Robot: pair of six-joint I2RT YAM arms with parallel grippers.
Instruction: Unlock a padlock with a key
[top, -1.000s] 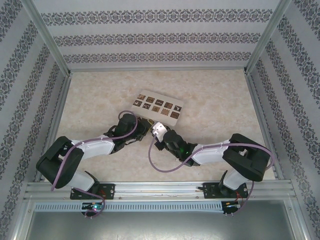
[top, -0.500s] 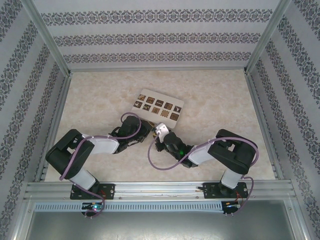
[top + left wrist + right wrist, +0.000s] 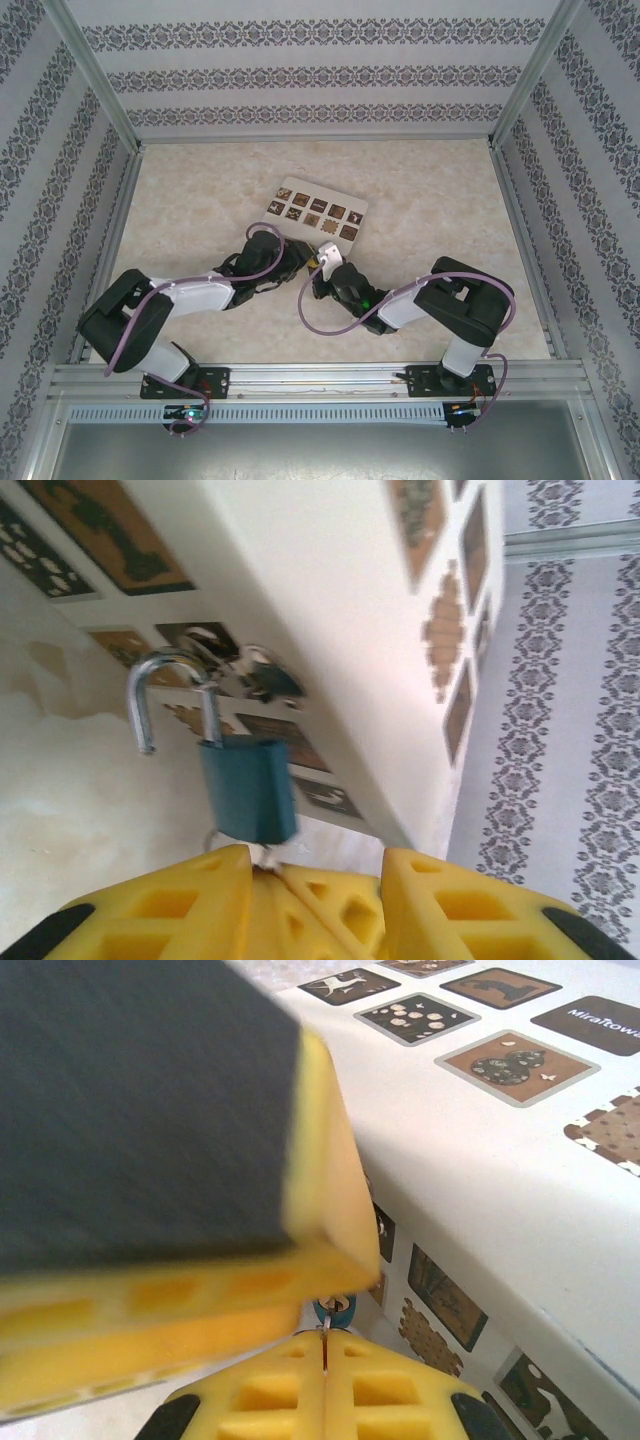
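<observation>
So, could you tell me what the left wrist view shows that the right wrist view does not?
Left wrist adds: the whole padlock, blue body, silver shackle swung open with one end free, beyond the left tool, its yellow fingers parted; the patterned wall. Right wrist adds: the right tool shut, a blurred yellow block with a black pad, a lettered square on the white box, and a blue speck past its fingertips, perhaps the padlock. Shared: that box's dark patterned squares.

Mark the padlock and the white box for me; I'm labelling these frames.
padlock (image 3: 247,788): left wrist view, on its blue body.
white box (image 3: 316,211): top external view, middle of its patterned top face.
</observation>
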